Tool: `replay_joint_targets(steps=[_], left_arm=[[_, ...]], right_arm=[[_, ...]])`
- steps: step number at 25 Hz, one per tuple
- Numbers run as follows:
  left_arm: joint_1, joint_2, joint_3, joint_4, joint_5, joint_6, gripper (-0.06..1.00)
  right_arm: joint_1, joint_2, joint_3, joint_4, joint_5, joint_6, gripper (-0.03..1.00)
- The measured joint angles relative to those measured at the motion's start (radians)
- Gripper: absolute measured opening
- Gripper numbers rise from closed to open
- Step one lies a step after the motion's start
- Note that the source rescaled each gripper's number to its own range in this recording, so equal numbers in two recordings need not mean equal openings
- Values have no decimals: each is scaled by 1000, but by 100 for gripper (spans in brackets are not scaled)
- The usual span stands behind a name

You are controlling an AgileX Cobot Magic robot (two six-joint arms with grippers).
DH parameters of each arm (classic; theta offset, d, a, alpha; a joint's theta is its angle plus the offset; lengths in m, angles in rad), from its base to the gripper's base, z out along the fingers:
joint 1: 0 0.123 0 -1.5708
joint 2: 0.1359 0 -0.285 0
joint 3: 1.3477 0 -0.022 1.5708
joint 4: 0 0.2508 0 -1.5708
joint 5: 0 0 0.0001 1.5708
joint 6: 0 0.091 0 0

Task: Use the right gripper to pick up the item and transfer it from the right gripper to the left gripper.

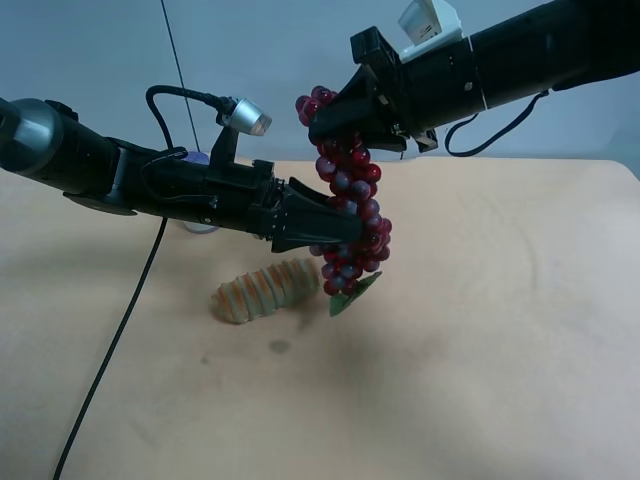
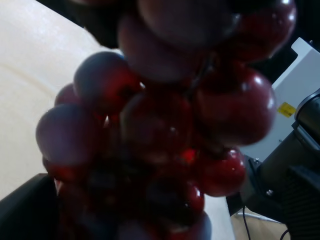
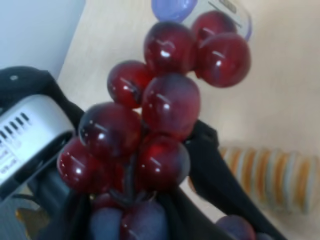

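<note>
The right hand (image 1: pixel 322 130), on the arm with the white block (image 1: pixel 430 25) at its wrist, is clamped shut on the upper end of the bunch of grapes (image 1: pixel 356 186), and a few berries stick out past its fingertips. From that grip the bunch hangs down in a curving string over the worktop (image 1: pixel 500 340), with its green leaf (image 1: pixel 352 296) at the lowest end, next to one end of the orange-and-green ribbed loaf (image 1: pixel 264 291) lying on the surface. The left hand (image 1: pixel 340 228), on the arm that carries the small silver cylinder (image 1: pixel 247 119), comes in from the side at the lower half of the bunch. Its jaws stand spread wide, one finger in front of and one behind the grapes, so the fruit sits between them without being pinched. Both wrist views are filled with blurred dark red and purple berries at close range. The left wrist view also shows the other arm's white block behind them, and the right wrist view shows a blue lid (image 3: pixel 172 7) and the loaf beyond the fruit. A black cable (image 1: pixel 105 350) trails across the worktop under the left arm.
</note>
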Motion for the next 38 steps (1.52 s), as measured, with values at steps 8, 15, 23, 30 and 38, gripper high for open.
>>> replay_joint_targets(steps=[8,15,23,30,38], left_arm=[[-1,0,0,0,1,7,95],[-1,0,0,0,1,7,95],[-1,0,0,0,1,7,95],[-1,0,0,0,-2,7,89],[-1,2,-22,0,-1,6,87]], right_arm=[[54,0,0,4,-55,0,1],[58,0,1,4,-78,1,1],[58,0,1,4,-94,1,1],[58,0,1,4,-99,1,0],[100,1,1,4,-134,1,0]])
